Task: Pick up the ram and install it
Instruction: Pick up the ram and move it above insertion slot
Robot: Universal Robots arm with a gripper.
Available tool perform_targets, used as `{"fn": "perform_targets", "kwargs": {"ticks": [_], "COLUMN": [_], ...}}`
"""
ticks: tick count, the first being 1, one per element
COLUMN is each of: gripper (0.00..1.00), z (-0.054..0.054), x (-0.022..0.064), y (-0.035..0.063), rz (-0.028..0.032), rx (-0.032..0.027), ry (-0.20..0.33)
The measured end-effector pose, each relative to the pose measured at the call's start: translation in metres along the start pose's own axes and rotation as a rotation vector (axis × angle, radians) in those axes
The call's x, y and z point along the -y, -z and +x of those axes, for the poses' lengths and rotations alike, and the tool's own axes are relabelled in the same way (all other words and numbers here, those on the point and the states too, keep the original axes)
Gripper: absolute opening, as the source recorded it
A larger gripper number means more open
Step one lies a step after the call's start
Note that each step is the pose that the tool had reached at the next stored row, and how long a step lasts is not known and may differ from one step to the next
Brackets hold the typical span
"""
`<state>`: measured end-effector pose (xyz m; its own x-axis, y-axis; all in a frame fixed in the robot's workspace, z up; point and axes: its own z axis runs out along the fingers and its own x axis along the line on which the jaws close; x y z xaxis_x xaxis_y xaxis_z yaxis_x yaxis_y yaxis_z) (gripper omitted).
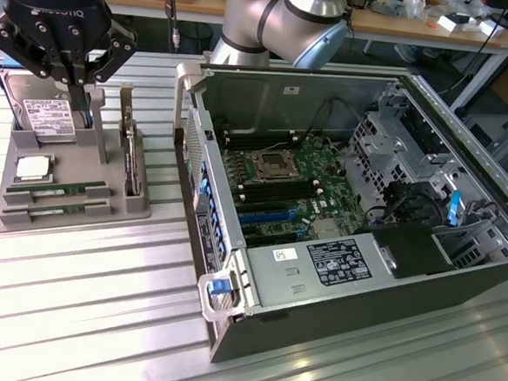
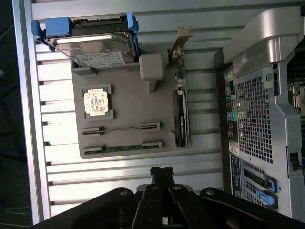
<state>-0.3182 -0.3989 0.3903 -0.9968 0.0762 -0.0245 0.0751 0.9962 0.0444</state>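
Two ram sticks lie in slots at the front of a grey holder tray [image 1: 96,199]. They are thin green strips, one [image 1: 58,191] just behind the other [image 1: 56,210]. In the wrist view the nearer stick [image 2: 123,147] shows green and the other [image 2: 121,128] is seen edge-on. My black gripper [image 1: 79,78] hangs above the back of the tray, over the hard drive. Its fingers are shut with nothing between them. The wrist view has the closed fingertips [image 2: 162,172] short of the tray's front edge, apart from the ram.
The tray also holds a hard drive [image 1: 46,111], a square silver CPU [image 1: 31,169] and an upright card with a metal bracket [image 1: 132,160]. An open computer case [image 1: 227,328] lies at the exterior view's right, its green motherboard [image 1: 285,180] exposed. The table is ribbed metal.
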Motion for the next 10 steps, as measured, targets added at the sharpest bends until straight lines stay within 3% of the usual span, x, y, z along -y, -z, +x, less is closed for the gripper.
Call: {"fn": "perform_targets", "kwargs": {"ticks": [7, 10], "gripper": [0.11, 0.11], "z": [0.0001, 0.0001], "x": [0.0, 0.0], "y": [0.0, 0.0], "rz": [-0.0004, -0.0016], "rx": [-0.0007, -0.0031], "ry": [0.015, 0.068]}}
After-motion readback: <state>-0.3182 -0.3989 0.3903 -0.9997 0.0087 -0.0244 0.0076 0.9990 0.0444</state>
